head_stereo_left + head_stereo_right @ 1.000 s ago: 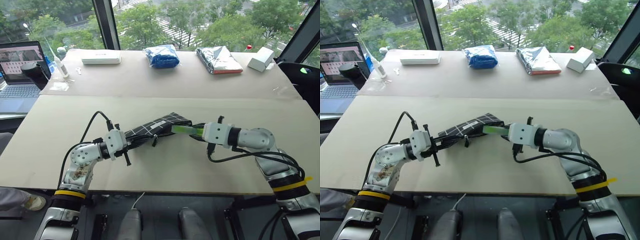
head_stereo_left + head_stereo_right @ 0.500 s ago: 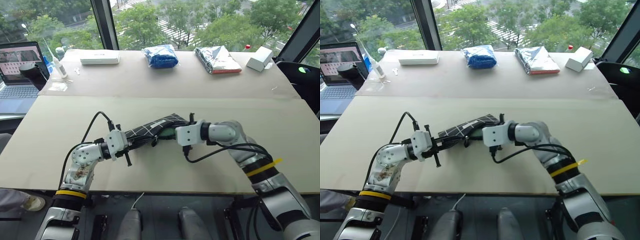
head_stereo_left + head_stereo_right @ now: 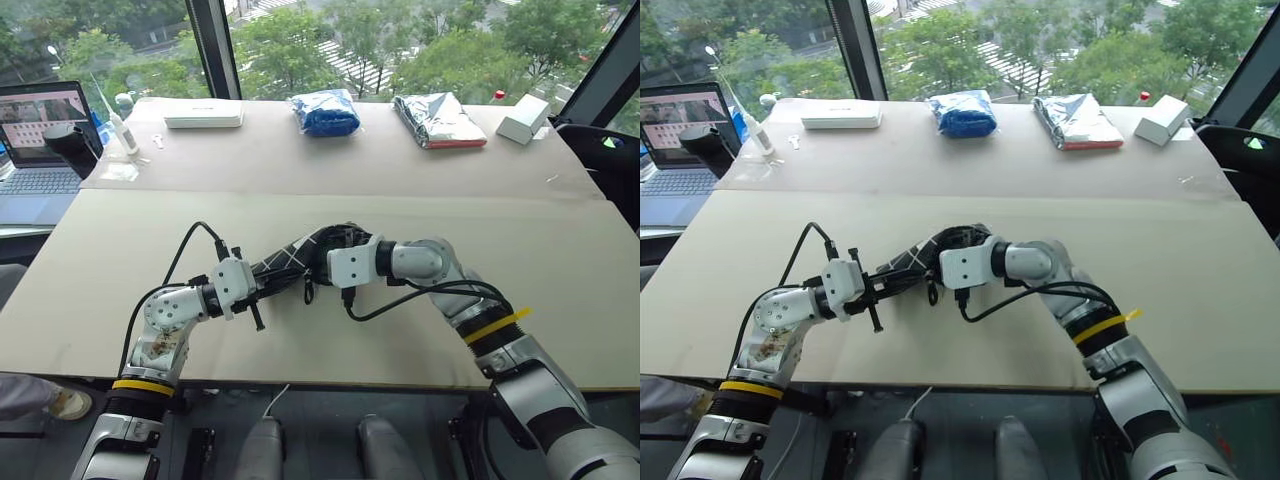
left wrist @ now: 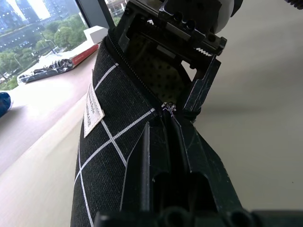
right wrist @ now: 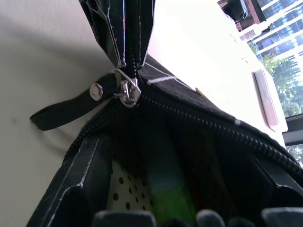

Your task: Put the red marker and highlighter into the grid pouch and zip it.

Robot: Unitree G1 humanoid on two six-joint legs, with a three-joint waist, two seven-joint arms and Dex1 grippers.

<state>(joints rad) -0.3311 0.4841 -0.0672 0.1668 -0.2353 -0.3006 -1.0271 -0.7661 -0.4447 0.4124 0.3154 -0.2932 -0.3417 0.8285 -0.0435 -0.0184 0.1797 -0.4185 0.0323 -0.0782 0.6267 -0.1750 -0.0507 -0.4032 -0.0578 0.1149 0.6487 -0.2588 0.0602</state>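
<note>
The grid pouch (image 3: 290, 262), black with white lines, is held off the table between both arms. My left gripper (image 3: 262, 288) is shut on its closed end, beside the white label (image 4: 93, 111). My right gripper (image 3: 330, 248) reaches into the pouch's open mouth, its fingers (image 4: 202, 87) spread apart. Between them the green highlighter (image 5: 166, 191) lies inside the pouch on the dotted lining. The zipper pull (image 5: 128, 92) and its black strap (image 5: 61, 113) hang at the closed end of the zip. The red marker is hidden.
At the table's far side lie a white flat case (image 3: 203, 116), a blue bag (image 3: 324, 112), a silver bag (image 3: 437, 118) and a small white box (image 3: 521, 118). A laptop (image 3: 40, 140) stands at the far left.
My right gripper has carried the highlighter leftward into the pouch's mouth and spread its fingers. The left gripper has kept its hold and not moved.
</note>
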